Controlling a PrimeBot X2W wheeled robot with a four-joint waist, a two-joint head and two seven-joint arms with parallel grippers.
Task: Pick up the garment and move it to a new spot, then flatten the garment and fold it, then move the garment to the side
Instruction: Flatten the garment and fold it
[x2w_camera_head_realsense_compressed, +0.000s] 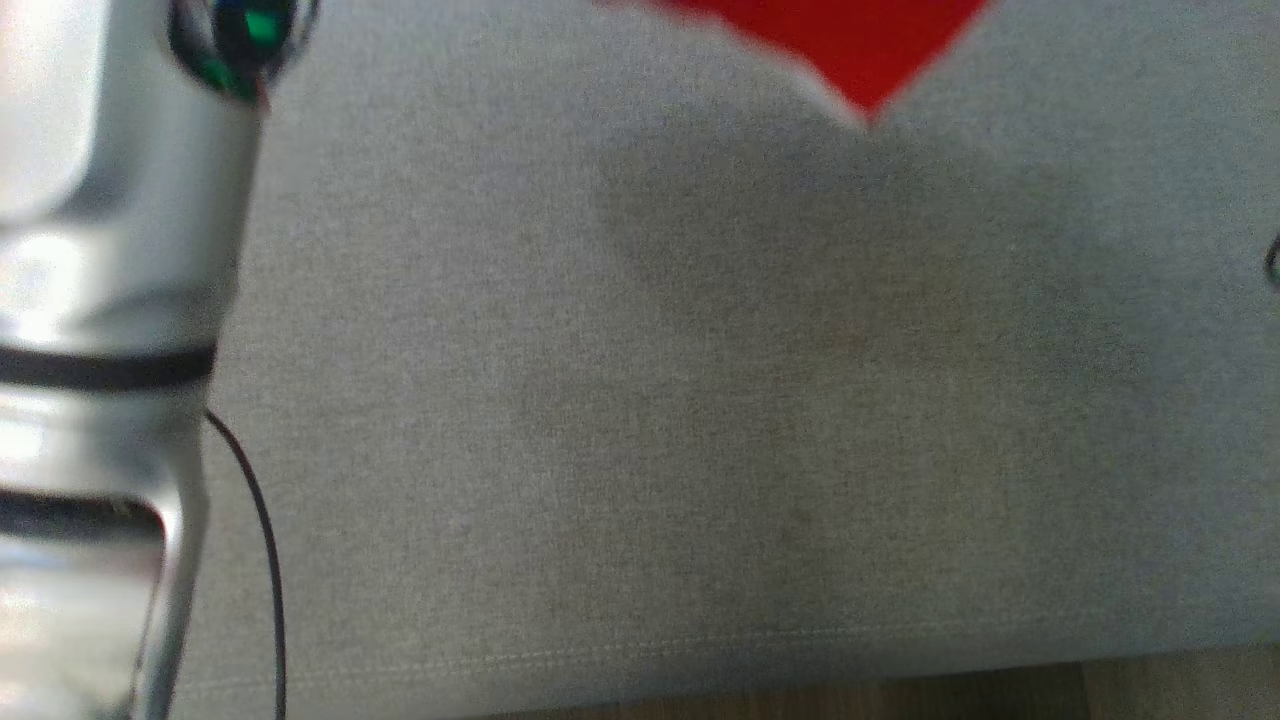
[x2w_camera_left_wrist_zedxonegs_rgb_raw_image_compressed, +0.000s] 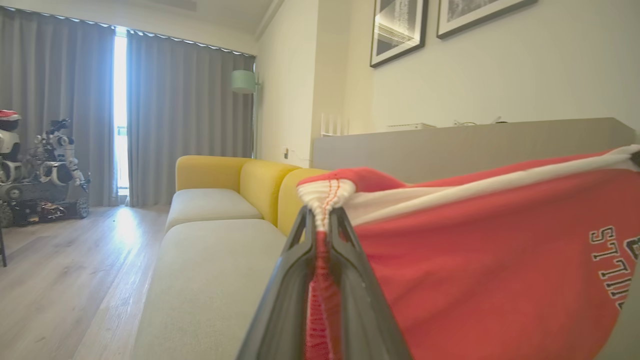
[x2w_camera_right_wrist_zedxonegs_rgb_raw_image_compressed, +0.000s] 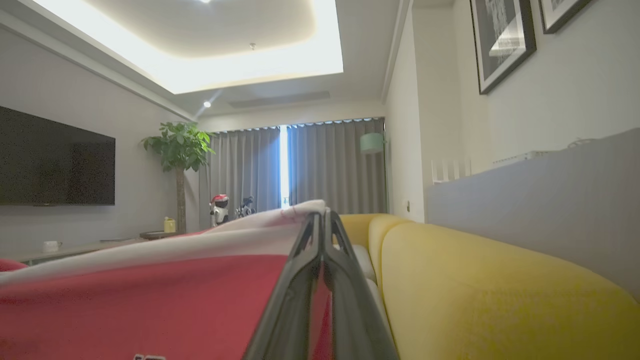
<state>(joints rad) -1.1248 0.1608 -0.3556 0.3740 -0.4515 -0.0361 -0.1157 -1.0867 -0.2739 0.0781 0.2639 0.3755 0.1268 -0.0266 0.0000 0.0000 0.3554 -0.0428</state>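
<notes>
fingers (x2w_camera_left_wrist_zedxonegs_rgb_raw_image_compressed: 287, 285) of the left gripper (x2w_camera_left_wrist_zedxonegs_rgb_raw_image_compressed: 323, 216) clamp tight on the ribbed red-and-white edge of the garment (x2w_camera_left_wrist_zedxonegs_rgb_raw_image_compressed: 475, 260). red cloth with white lettering stretches off to their right. grey sofa seat (x2w_camera_left_wrist_zedxonegs_rgb_raw_image_compressed: 210, 280) and yellow backrest (x2w_camera_left_wrist_zedxonegs_rgb_raw_image_compressed: 260, 182) sit to their left. right gripper (x2w_camera_right_wrist_zedxonegs_rgb_raw_image_compressed: 322, 217) fingers pinch together on the garment's white trim. red cloth spreads left of them, yellow cushion (x2w_camera_right_wrist_zedxonegs_rgb_raw_image_compressed: 475, 290) just to the right. head view: pale forearm (x2w_camera_head_realsense_compressed: 100, 300) at left, thin black cable (x2w_camera_head_realsense_compressed: 265, 540) beside it, garment's red corner at top over the grey seat.
</notes>
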